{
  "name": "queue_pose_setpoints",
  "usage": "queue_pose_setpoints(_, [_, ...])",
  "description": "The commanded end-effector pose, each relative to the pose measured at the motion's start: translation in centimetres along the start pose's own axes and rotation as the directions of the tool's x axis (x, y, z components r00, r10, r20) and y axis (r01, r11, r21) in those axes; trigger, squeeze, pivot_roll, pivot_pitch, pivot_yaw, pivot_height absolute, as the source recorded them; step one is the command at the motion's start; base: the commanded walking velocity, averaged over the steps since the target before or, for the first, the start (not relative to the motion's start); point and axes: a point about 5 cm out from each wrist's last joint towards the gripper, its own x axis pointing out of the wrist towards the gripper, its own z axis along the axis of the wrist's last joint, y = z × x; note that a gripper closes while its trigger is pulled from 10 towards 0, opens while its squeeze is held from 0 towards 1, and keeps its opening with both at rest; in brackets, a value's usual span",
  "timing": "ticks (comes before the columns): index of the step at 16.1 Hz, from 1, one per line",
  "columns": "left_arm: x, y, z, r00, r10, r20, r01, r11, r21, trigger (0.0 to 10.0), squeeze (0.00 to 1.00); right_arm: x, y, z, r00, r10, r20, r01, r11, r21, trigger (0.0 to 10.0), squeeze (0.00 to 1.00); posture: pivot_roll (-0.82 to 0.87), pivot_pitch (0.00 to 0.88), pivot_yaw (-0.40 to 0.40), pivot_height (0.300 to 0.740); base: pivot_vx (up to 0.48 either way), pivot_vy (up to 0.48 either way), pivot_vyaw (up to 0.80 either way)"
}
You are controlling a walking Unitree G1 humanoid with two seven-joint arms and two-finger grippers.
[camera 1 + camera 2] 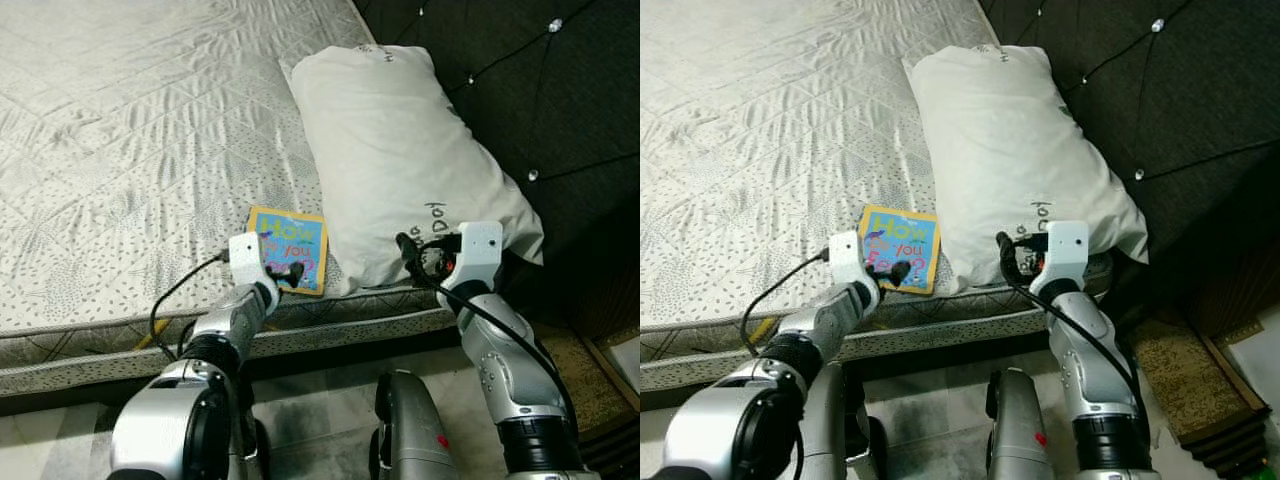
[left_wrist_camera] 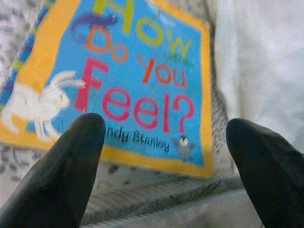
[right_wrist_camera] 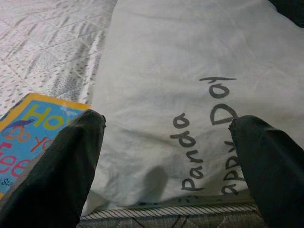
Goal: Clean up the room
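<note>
Book (image 1: 288, 248) lies flat on the bed (image 1: 130, 150), cover up, at the near edge of the mattress. Cover is blue with an orange border, title "How Do You Feel?", white rabbit drawn on it. Long axis runs roughly from the bed's near edge toward its far side, a bit skewed; its right edge is just beside the pillow (image 1: 400, 150), with a narrow strip of mattress between them.

Left gripper (image 1: 292, 272) is reached forward over the mattress edge, at the book's near edge. Fingers spread, nothing between them; in the left wrist view both fingertips (image 2: 71, 156) straddle the book's right edge, whether they touch the cover I cannot tell.

Right gripper (image 1: 410, 250) is held up at the near end of the pillow, forearm rising from below the bed edge. Fingers (image 3: 66, 161) spread wide, holding nothing, pointing at the pillow's front face with handwritten words "Panda" and "Day".

Pillow is white, long axis along the dark tufted headboard (image 1: 540, 90) on the right, long side beside it. Black cable (image 1: 185, 285) loops from the left wrist over the mattress side. Tiled floor (image 1: 320, 400) below, brown mat (image 1: 590, 370) at right.
</note>
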Motion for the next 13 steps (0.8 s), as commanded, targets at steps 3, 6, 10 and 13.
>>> queue_pose_setpoints(3, [-1.2, 2.0, 0.1, 0.991, 0.102, 0.089, -0.099, 0.995, -0.03, 10.0, 0.0, -0.1, -0.1, -0.3, 1.0, -0.017, -0.008, 0.018, 1.0, 0.009, 10.0, 0.0, -0.09, 0.138, -0.007, 0.585, 0.0, 0.0, 0.0])
queue_pose_setpoints(6, [-2.9, 3.7, -0.3, 0.971, 0.196, 0.134, -0.19, 0.98, -0.058, 10.0, 0.0, -0.1, -0.3, -0.4, 1.0, -0.015, -0.014, 0.015, 1.0, 0.008, 10.0, 0.0, -0.08, 0.136, -0.014, 0.585, 0.0, 0.0, 0.0])
queue_pose_setpoints(10, [-4.4, 7.7, -1.0, 0.954, 0.275, 0.123, -0.272, 0.961, -0.039, 10.0, 0.0, 0.1, -0.3, -0.6, 1.0, -0.013, -0.02, 0.013, 1.0, 0.006, 10.0, 0.0, -0.07, 0.135, -0.023, 0.585, 0.0, 0.0, 0.0])
queue_pose_setpoints(13, [-4.5, 9.6, 0.3, 0.947, 0.298, 0.121, -0.298, 0.954, -0.02, 10.0, 0.0, -0.1, -0.5, -0.6, 1.0, -0.016, -0.023, 0.016, 1.0, 0.003, 10.0, 0.0, -0.08, 0.142, -0.022, 0.585, 0.0, 0.0, 0.0])
